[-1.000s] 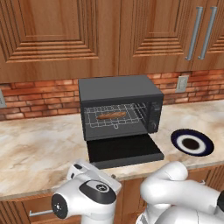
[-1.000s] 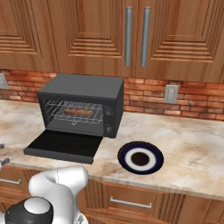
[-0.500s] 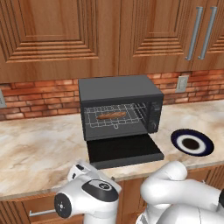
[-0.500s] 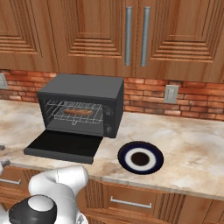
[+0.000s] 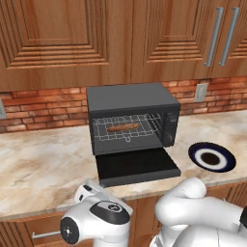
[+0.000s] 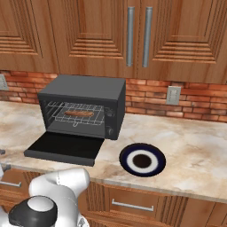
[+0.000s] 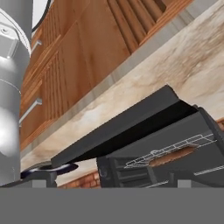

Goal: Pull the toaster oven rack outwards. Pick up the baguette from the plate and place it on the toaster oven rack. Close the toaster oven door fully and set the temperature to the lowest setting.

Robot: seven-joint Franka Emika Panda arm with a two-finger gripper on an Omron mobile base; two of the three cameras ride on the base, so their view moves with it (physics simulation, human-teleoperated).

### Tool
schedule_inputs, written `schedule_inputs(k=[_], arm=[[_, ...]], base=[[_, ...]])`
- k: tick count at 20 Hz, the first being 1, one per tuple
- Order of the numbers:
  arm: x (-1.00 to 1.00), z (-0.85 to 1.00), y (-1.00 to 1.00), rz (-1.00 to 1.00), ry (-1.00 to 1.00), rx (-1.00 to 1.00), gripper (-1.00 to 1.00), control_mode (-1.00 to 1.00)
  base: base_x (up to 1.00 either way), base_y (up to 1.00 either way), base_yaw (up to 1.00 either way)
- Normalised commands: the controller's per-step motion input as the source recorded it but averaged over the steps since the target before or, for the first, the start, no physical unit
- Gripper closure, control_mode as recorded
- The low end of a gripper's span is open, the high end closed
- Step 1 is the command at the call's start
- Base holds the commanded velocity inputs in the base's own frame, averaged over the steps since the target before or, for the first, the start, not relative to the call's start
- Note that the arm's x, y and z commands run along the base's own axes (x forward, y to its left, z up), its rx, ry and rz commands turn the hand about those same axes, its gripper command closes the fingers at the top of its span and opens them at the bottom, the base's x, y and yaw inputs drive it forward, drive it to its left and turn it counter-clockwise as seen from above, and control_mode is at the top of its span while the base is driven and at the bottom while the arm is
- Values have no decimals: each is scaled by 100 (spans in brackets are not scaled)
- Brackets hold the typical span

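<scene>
From my remote station I see the toaster oven (image 5: 132,118) standing on the marble counter (image 5: 43,164) against the red brick backsplash (image 5: 43,108), beneath the wooden wall cabinets (image 5: 62,38). The toaster oven door (image 5: 136,166) lies folded down flat on the counter in front of the cavity. Inside, the toaster oven rack (image 5: 126,129) sits at mid-height, and the baguette (image 5: 123,127) lies lengthwise across its wires. The narrow control strip (image 5: 170,126) runs down the oven's right front edge; its knobs are too small for me to read, and I can make out no brand name, label or writing on the oven or anywhere else.

The plate (image 5: 211,157), with its navy rim, white ring and dark centre, rests on the counter to the right of the oven, near it but not touching. A wall outlet (image 5: 200,92) is set in the brick behind it, and two vertical metal handles (image 5: 219,36) hang on the cabinet doors above.

The arm is folded low in front of the counter edge. In the tilted hand view the gripper (image 7: 111,179) shows two light grey tips standing far apart with nothing between them, so I take the fingers as released. That view looks across the lowered door to the rack and the loaf.
</scene>
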Motion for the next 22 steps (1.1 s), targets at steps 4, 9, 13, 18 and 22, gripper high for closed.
schedule_inputs(k=[4, 9, 13, 18, 22], arm=[[0, -5, 6, 0, 1, 0, -100, -100], [6, -4, 7, -1, 3, 0, -100, -100], [13, -1, 8, -2, 5, 0, -100, -100], [15, -1, 12, -2, 4, -1, -100, -100], [12, -6, 11, -2, 2, -3, -100, -100]], base=[[0, 0, 0], [0, 0, 0], [0, 0, 0], [0, 0, 0], [0, 0, 0]])
